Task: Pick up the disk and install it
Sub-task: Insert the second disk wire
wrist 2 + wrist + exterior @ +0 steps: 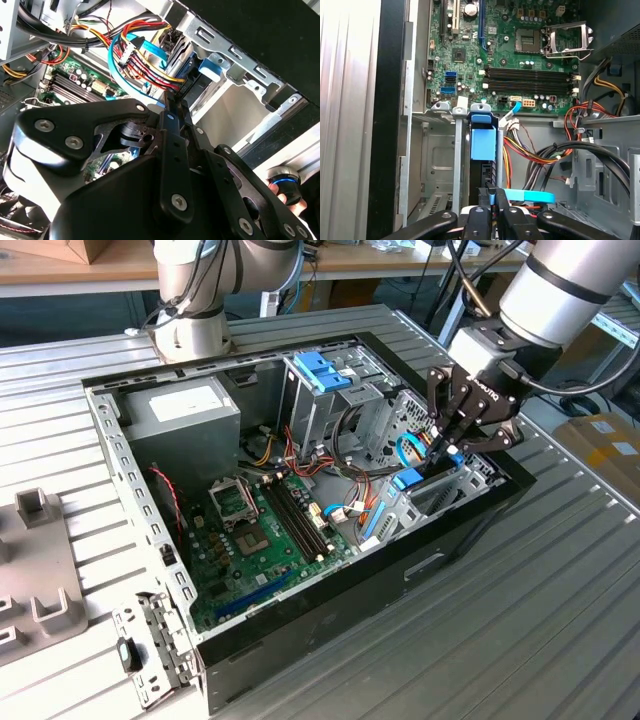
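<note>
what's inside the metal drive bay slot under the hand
The blue-framed grey disk stands on edge in the grey metal drive bay, with the black hand at its top edge. The disk's lower part and label are hidden by the bay walls.

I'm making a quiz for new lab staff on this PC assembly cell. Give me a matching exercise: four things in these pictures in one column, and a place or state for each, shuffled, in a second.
Things
1. disk
2. end effector
3. power-supply box
4. motherboard

Places or states
A. flat on the case floor, green
B. standing on edge in a metal bay at the exterior view's right
C. grey with a white sticker, in the case's far corner
D. directly above the disk's blue carrier

Pairs: 1-B, 2-D, 3-C, 4-A
</note>
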`<state>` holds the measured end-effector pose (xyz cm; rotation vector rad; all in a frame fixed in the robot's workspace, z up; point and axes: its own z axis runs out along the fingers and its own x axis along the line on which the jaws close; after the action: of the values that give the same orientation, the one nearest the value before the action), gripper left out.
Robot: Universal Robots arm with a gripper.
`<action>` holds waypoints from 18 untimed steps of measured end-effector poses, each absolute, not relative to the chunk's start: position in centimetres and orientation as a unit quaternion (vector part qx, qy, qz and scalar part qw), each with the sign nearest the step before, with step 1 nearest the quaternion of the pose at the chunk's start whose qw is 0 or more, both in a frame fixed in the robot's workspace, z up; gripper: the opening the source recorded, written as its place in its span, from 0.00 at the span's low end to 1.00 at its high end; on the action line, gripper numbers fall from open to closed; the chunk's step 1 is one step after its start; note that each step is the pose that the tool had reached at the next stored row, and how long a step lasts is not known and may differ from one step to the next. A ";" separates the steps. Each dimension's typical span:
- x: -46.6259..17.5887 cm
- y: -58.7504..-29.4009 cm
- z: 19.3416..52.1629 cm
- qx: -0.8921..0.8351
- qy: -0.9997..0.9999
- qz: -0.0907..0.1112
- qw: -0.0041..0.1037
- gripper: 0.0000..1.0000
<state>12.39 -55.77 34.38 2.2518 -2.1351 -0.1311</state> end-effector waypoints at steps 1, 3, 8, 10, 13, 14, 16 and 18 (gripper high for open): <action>12.4 -55.8 34.2 0.725 -0.687 -0.042 0.018 0.16; 12.4 -55.8 34.0 0.725 -0.687 -0.042 0.018 0.16; 12.4 -55.8 33.6 0.725 -0.687 -0.042 0.018 0.16; 12.4 -55.8 33.6 0.725 -0.687 -0.042 0.018 0.16; 12.4 -55.8 33.6 0.725 -0.687 -0.042 0.018 0.16; 12.4 -55.8 33.5 0.725 -0.687 -0.043 0.017 0.17; 12.4 -55.8 33.5 0.725 -0.687 -0.043 0.017 0.24; 12.4 -55.8 33.6 0.725 -0.687 -0.042 0.018 0.24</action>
<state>12.39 -55.77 33.57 2.2519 -2.1353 -0.1316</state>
